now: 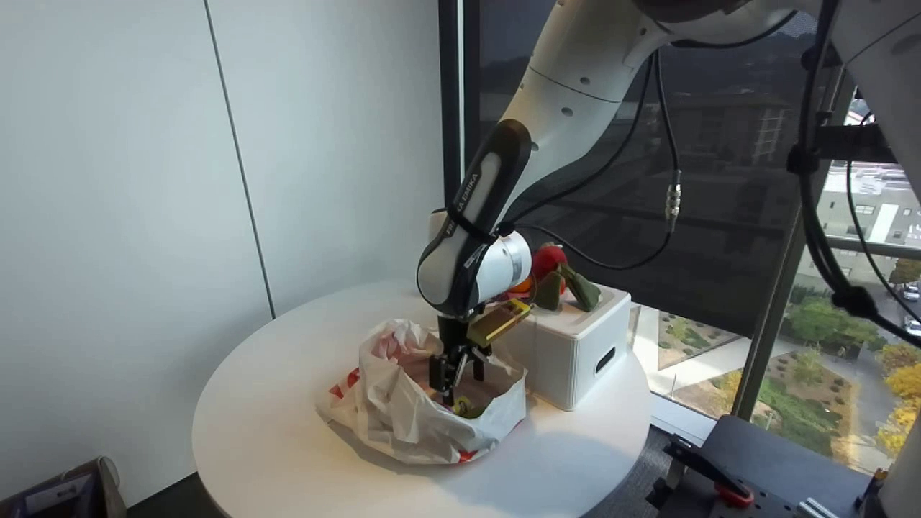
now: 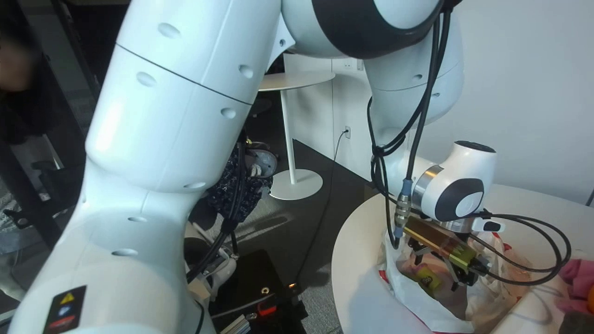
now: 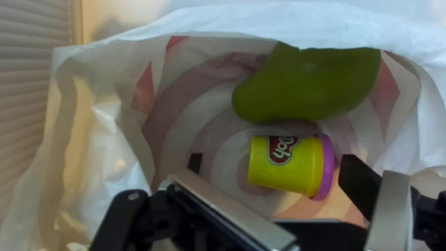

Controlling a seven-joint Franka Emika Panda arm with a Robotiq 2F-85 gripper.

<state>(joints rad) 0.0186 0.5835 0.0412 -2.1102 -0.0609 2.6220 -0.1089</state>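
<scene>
Though a smudge in both exterior views, label (image 3: 281,149) on yellow tub (image 3: 294,176) legible in wrist view, gripper (image 3: 274,166) wide agape, empty.

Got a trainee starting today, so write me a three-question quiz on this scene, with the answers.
1. What colour is the lid of the yellow tub in the bag?
2. True or false: that tub stands upright.
3. How does the pincer stand? A) shut on the tub; B) open, holding nothing; C) shut and empty.

Key: 1. Purple. 2. False; it lies on its side. 3. B.
</scene>
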